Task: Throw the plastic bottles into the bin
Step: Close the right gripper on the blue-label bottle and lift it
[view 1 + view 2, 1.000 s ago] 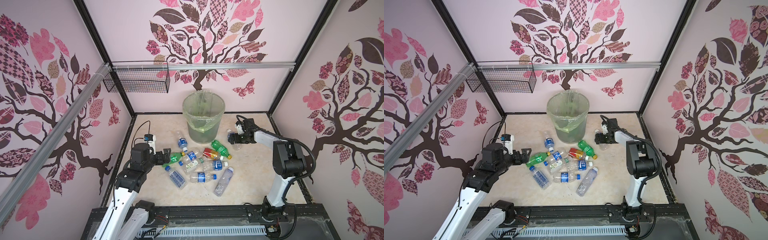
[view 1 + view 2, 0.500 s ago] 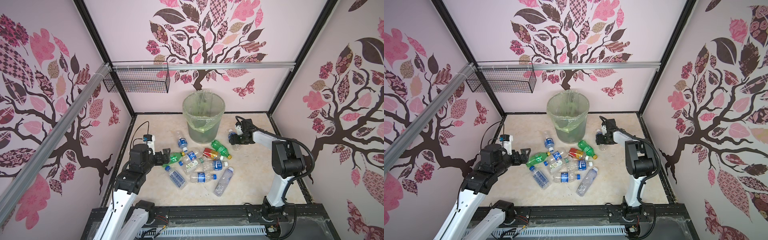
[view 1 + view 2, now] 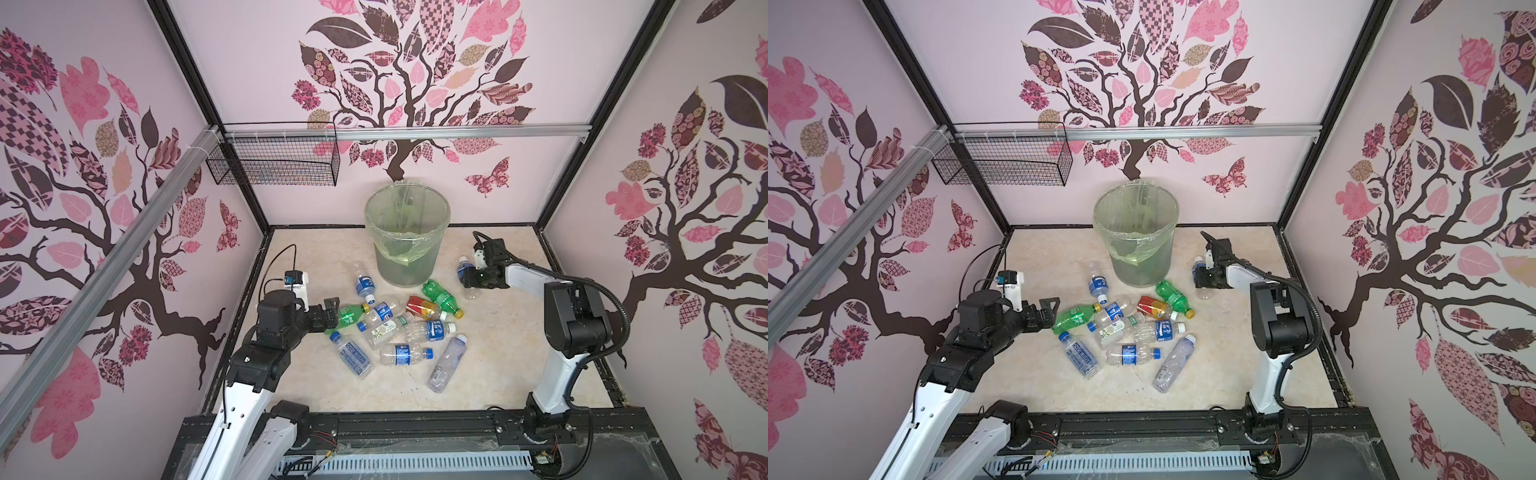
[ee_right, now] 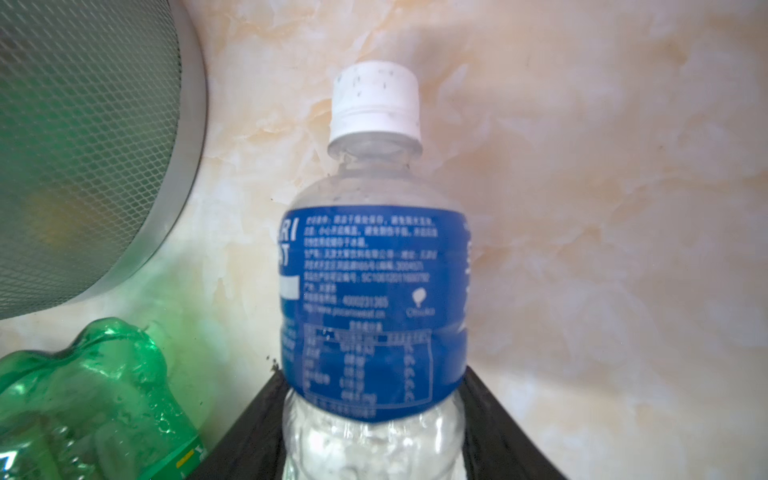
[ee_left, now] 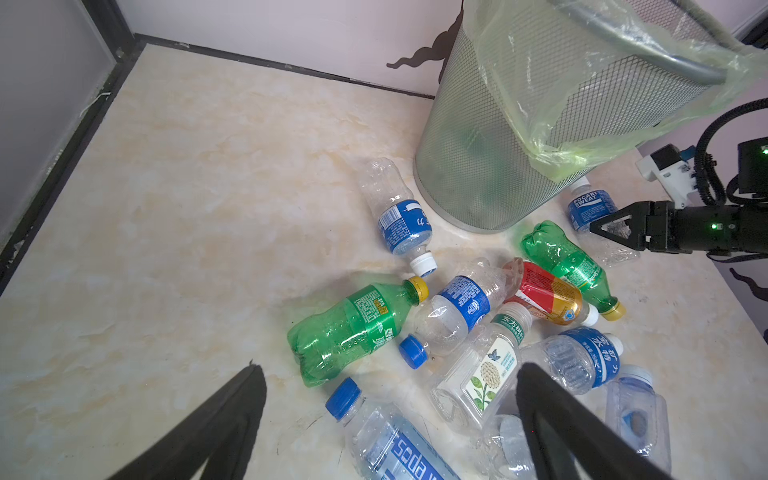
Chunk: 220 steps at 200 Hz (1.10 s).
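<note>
The bin stands at the back middle of the floor. Right of it lies a clear bottle with a blue label and white cap. My right gripper is shut on its body, one finger against each side. Several more plastic bottles lie in a pile before the bin: clear blue-labelled ones, two green ones and a red-yellow one. At the pile's left edge my left gripper is open and holds nothing, close to the near green bottle.
A black wire basket hangs on the back wall at the left, under an aluminium rail. The enclosure walls close in the floor on three sides. The bin's mesh wall stands close beside the held bottle.
The right gripper's jaws have closed in onto the blue-labelled bottle beside the bin. The left arm has barely moved and stays open.
</note>
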Each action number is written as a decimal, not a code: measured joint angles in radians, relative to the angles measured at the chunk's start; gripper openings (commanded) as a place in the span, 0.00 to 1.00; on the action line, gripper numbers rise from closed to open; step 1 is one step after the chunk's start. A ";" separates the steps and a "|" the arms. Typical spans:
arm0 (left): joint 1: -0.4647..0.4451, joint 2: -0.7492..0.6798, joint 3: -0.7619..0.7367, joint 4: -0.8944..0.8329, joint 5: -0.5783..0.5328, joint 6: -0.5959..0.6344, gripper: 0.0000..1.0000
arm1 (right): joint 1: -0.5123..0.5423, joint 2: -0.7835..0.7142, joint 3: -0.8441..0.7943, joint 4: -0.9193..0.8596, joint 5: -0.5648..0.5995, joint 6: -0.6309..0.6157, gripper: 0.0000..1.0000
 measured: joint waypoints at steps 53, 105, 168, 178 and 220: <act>0.000 0.000 0.000 0.000 -0.001 -0.001 0.98 | 0.000 -0.159 -0.112 -0.008 0.005 0.045 0.54; 0.000 -0.011 0.000 0.001 0.001 -0.002 0.98 | 0.000 -0.408 -0.159 -0.018 0.029 0.082 0.51; 0.000 -0.022 0.000 0.008 0.007 -0.003 0.98 | 0.000 -0.806 -0.263 -0.009 0.034 0.109 0.50; 0.000 -0.023 0.000 0.008 0.010 -0.003 0.98 | 0.000 -0.868 -0.283 0.000 0.017 0.114 0.50; 0.000 -0.039 0.000 0.008 0.018 -0.002 0.98 | 0.000 -1.105 -0.371 0.077 -0.120 0.119 0.53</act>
